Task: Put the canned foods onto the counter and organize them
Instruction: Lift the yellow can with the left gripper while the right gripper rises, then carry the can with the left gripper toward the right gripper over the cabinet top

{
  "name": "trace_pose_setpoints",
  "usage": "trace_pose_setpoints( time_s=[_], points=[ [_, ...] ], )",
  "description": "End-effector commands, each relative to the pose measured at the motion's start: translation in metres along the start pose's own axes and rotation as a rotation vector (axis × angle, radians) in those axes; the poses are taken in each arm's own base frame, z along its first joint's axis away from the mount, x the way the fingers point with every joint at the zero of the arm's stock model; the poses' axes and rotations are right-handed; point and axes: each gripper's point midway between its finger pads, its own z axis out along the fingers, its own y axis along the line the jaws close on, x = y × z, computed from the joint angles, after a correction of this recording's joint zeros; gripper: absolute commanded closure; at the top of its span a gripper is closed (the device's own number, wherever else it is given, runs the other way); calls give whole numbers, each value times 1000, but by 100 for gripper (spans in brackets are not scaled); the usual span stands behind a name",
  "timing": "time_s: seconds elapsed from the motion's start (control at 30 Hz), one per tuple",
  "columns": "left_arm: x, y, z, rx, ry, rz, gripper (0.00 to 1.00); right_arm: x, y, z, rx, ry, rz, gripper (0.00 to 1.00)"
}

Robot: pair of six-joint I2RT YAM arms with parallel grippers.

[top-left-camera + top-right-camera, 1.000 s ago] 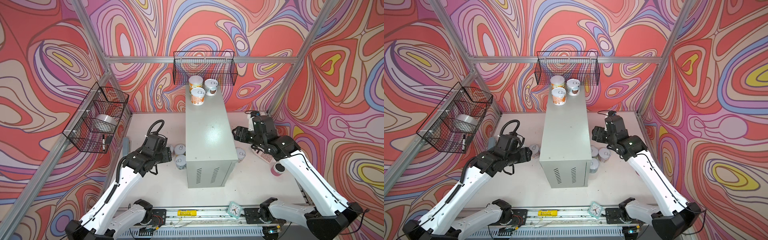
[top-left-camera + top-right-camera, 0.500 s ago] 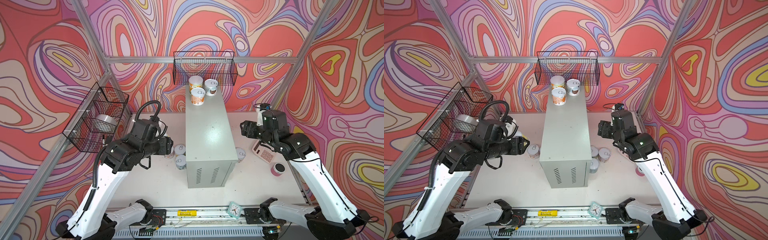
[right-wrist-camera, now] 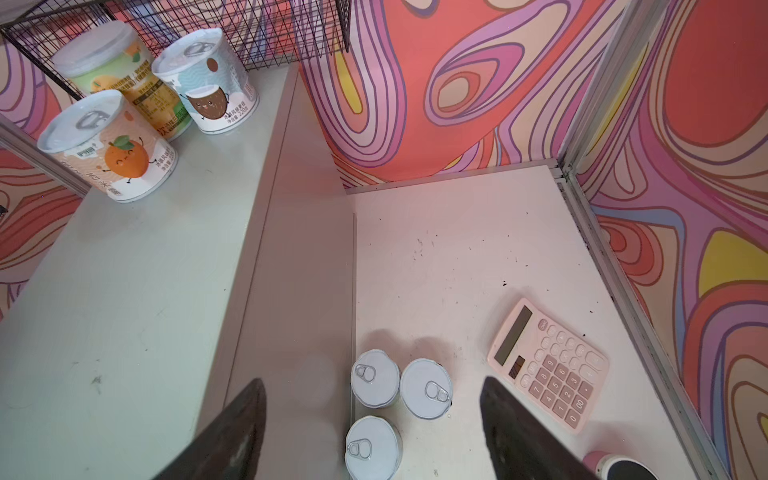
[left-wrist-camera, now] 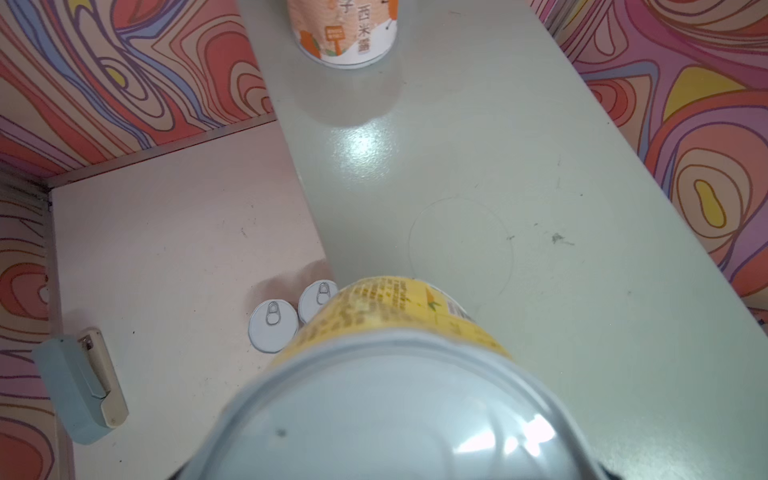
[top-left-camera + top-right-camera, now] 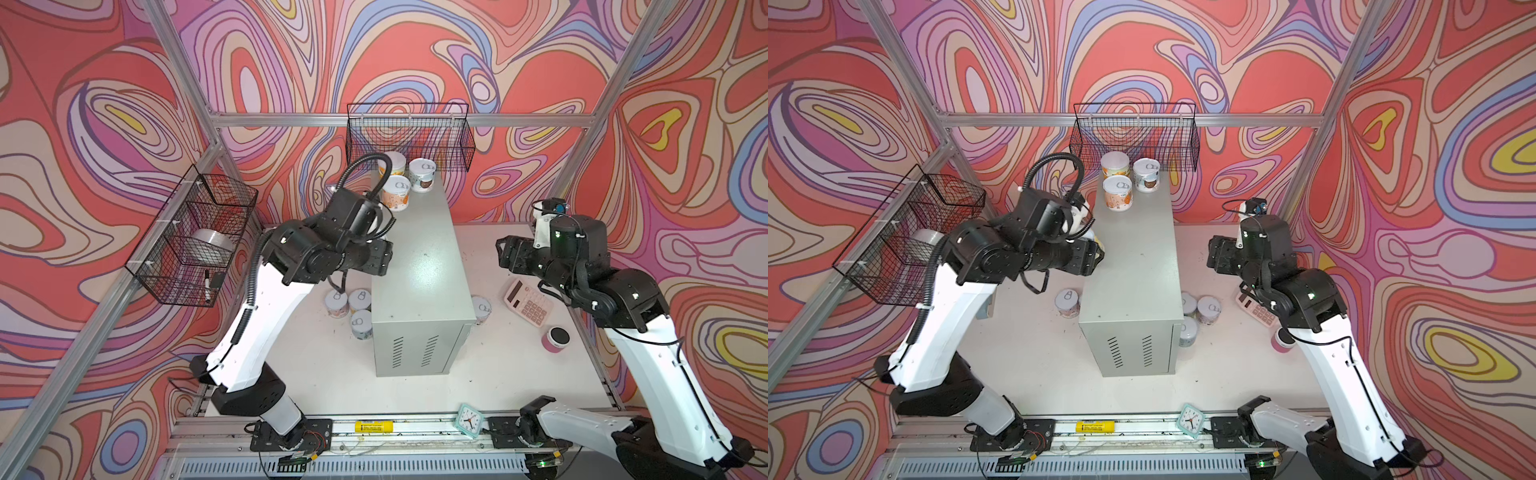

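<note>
left gripper (image 5: 1094,257): clamped on the yellow can (image 4: 390,328); its fingers are hidden by the can in the wrist view.
yellow can: held at the counter's left edge, about mid-length, with the lid turned towards the wrist camera; contact with the top cannot be told.
counter (image 5: 419,266): stood in the middle of the table (image 5: 324,365), vent slits at the near end; most of its top is bare.
orange can (image 5: 397,193): stood upright on the counter's far end.
green can (image 5: 392,164): stood upright behind the orange can, close to the wire basket (image 5: 409,137).
white can (image 5: 422,175): stood upright just beside the green can, on its right.
left cans (image 5: 359,300): three are seen upright on the table, clustered by the counter's left side.
right cans (image 3: 426,388): three are seen upright on the table, clustered by the counter's right side.
right gripper (image 5: 503,254): spread wide, nothing held; hung above the table right of the counter, with the right cans seen between its fingers (image 3: 237,428) in the wrist view.
calculator (image 5: 528,301): laid flat on the table, near the right cans.
pink cylinder (image 5: 557,338): stood near the calculator, towards the front.
stapler (image 4: 81,382): laid on the table, well apart from the left cans.
</note>
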Motion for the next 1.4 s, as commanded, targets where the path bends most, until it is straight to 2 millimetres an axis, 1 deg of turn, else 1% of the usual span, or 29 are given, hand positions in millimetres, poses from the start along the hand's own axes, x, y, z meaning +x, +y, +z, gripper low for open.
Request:
trace_pose_setpoints(
  time_s=[0.0, 0.17, 0.37, 0.43, 0.47, 0.53, 0.6, 0.67, 0.8, 0.93, 1.03, 1.2, 1.27, 1.3, 1.37],
  points=[
    [-12, -8, -3, 0, -35, 42, 100, -5, -1, -14, -16, -22, -5, 17],
    [-22, -25, 10, 10, -26, 71, 100, -7, 2, -18, -36, -27, -15, 17],
    [-26, -36, 33, 20, -7, 66, 99, -6, 8, -17, -77, -35, -2, 17],
    [-26, -38, 41, 18, 0, 68, 87, -4, 12, -15, -101, -29, 7, 17],
    [-26, -39, 44, 19, 3, 70, 78, -3, 14, -14, -113, -25, 11, 17],
    [-27, -40, 46, 17, -1, 67, 59, 0, 18, -12, -135, -15, 17, 17],
    [-28, -39, 49, 9, 0, 64, 28, 4, 25, -8, -169, -4, 22, 17],
    [-27, -40, 53, 6, 5, 59, 1, 9, 30, -2, -196, 9, 34, 17],
    [-28, -41, 57, 8, -1, 59, 0, 16, 43, 7, -259, 39, 54, 18],
    [-37, -39, 49, 5, -49, 62, 0, 12, 54, 5, -316, 41, 56, 18],
    [-48, -43, 34, 43, -113, 73, 0, 9, 60, 2, -351, 33, 51, 17],
    [-67, -44, 4, 89, -227, 79, 0, 13, 74, 6, -424, 50, 41, 17],
    [-72, -41, -7, 86, -262, 80, 0, 12, 80, 6, -458, 46, 44, 17],
    [-74, -36, -14, 70, -282, 75, 0, 10, 84, 5, -484, 43, 44, 18],
    [-77, -26, -28, 41, -318, 69, 0, 8, 93, 4, -527, 41, 45, 23]
  ],
)
